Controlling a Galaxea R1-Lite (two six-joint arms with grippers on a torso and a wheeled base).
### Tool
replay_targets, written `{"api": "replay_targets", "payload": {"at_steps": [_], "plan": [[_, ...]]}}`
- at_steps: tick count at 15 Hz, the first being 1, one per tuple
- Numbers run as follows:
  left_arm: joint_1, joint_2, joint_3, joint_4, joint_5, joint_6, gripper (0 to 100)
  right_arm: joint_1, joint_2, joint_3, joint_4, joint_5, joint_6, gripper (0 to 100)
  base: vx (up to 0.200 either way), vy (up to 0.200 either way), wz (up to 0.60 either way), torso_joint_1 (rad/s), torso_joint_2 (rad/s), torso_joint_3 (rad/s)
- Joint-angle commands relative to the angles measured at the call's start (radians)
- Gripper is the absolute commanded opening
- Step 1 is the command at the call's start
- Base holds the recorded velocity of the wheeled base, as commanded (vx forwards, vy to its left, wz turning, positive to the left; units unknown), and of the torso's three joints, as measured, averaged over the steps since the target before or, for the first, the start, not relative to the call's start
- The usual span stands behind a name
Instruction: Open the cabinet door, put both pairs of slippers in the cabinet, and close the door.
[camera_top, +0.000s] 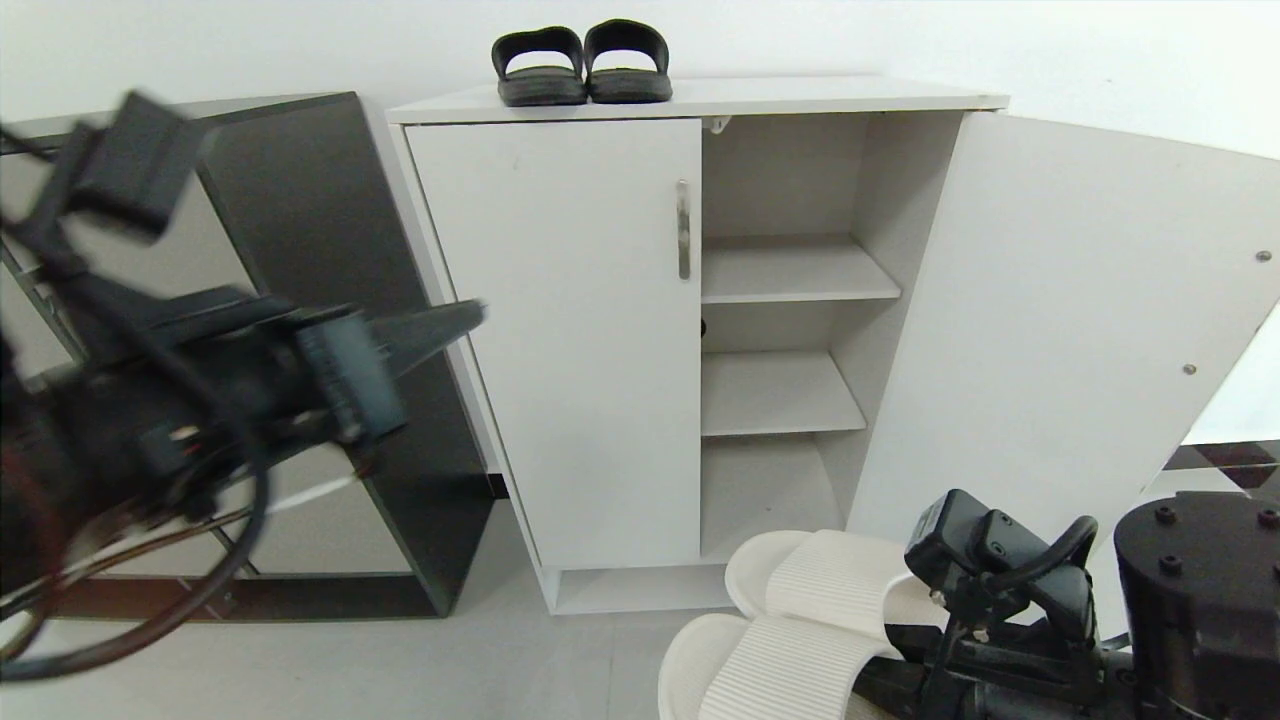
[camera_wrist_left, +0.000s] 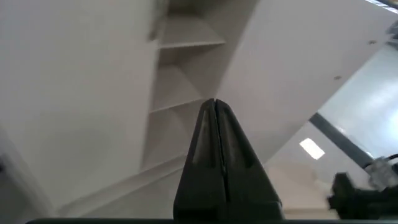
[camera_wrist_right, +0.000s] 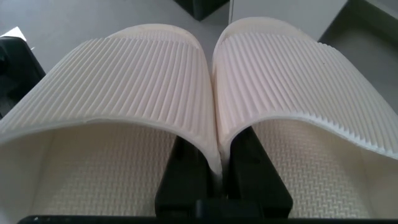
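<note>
The pair of cream-white ribbed foam slippers (camera_top: 800, 610) is held low, just in front of the white two-door cabinet (camera_top: 800, 95), side by side with the toes pointing left. The right gripper (camera_wrist_right: 219, 180) comes in from the heel end, its fingers pinching the two inner strap walls together, so both slippers hang off one grip.

The bit that matters, I'd say, is that the opening lies off to the right of the slippers' long axis. The bottom bay (camera_top: 770, 490) is closest, and the right arm is clearly the nearer one. The right door (camera_top: 1060, 330) is swung wide and the left door (camera_top: 560, 340) is closed.

The left gripper (camera_wrist_left: 216, 112) is up off to the left, fingers pressed together on nothing.

Count: two pairs and four slippers in all, with the black rubber slide slippers (camera_top: 582, 65) sitting on the cabinet top. There are two doors and two shelves (camera_top: 790, 270), which makes three bays.
</note>
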Motion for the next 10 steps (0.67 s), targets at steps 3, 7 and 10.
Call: {"api": "replay_targets", "payload": {"at_steps": [3, 7, 10], "plan": [[0.353, -0.872, 0.468, 0.413, 0.142, -0.015, 0, -0.002, 0.006, 0.001, 0.0, 0.001, -0.001, 0, 0.0, 0.0, 0.0, 0.0, 0.0, 0.0], [0.634, -1.117, 0.555, 0.675, 0.203, 0.06, 0, -0.002, 0.006, 0.003, 0.0, -0.001, -0.004, 0, 0.0, 0.0, 0.0, 0.0, 0.0, 0.0], [0.62, -1.134, 0.696, 0.509, 0.331, 0.083, 0, 0.0, 0.006, 0.012, 0.0, 0.001, -0.004, 0, 0.0, 0.0, 0.0, 0.0, 0.0, 0.0]]}}
